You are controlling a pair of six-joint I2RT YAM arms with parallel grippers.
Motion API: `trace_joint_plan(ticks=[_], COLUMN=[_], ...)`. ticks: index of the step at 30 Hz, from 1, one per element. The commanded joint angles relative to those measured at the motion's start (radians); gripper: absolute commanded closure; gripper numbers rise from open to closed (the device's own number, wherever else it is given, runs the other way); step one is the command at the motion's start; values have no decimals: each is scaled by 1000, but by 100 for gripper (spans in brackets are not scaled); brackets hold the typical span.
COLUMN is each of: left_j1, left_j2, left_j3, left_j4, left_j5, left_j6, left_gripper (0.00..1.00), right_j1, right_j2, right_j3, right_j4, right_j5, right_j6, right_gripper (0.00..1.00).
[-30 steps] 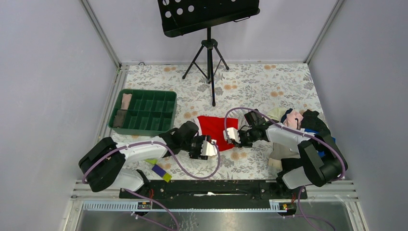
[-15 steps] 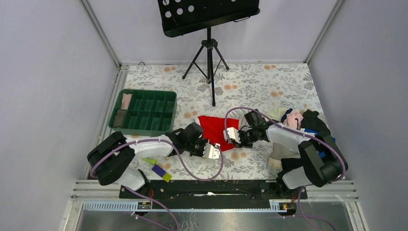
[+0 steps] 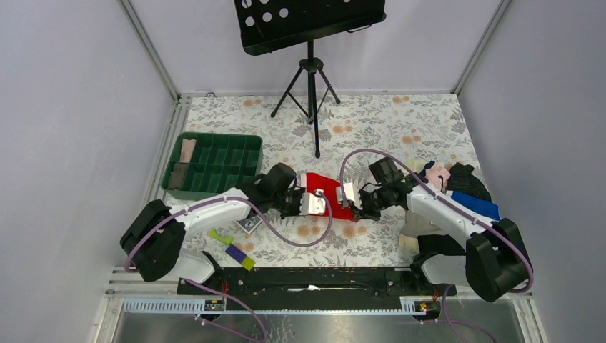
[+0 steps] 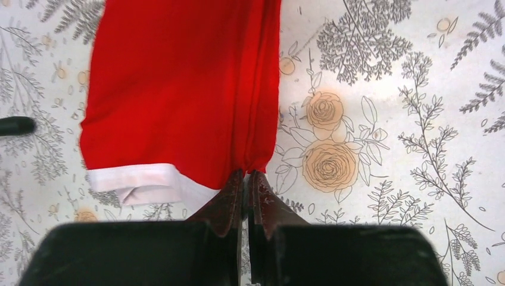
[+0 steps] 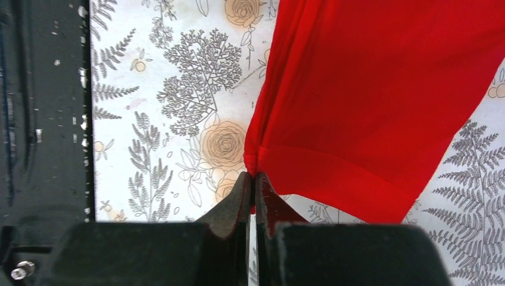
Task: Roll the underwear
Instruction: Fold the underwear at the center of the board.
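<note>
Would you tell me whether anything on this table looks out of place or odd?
Nothing looks spilled or damaged. Slightly odd: small purple and yellow-green pieces lie loose near the left arm's base. The underwear is pinched at folded edges by the left claw and right claw.

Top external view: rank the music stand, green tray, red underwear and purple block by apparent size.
1. Music stand top, raised nearer the camera, so its lead over the tray is unsure
2. Green tray
3. Underwear
4. Purple block

Reaching low and inward.
Pinching bright red cloth underwear (image 4: 172, 89) with left black two-finger gripper (image 4: 246, 173) and right black two-finger gripper (image 5: 251, 174).
</note>
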Motion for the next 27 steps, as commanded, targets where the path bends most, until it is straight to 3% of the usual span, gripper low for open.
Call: trace_joint_plan(ticks=[1,8,15,27], left_j1=[27,66,107,153], left_j2=[-17,46,162,437], left_j3=[93,175,300,511], left_j4=[-78,-133,-164,-8], left_j5=[89,139,133,32], left_j6=[-7,76,169,157], left_gripper=[100,100,100,97], right_j1=[6,-9,-157,-295], right_j2=[-37,-2,137,441], right_j3=[69,142,272,463], right_j4=[-150,-263,-319,-427], right_j5=[-32,-59,-137,-177], right_j6=[58,58,71,10], right_gripper=[100,100,100,100])
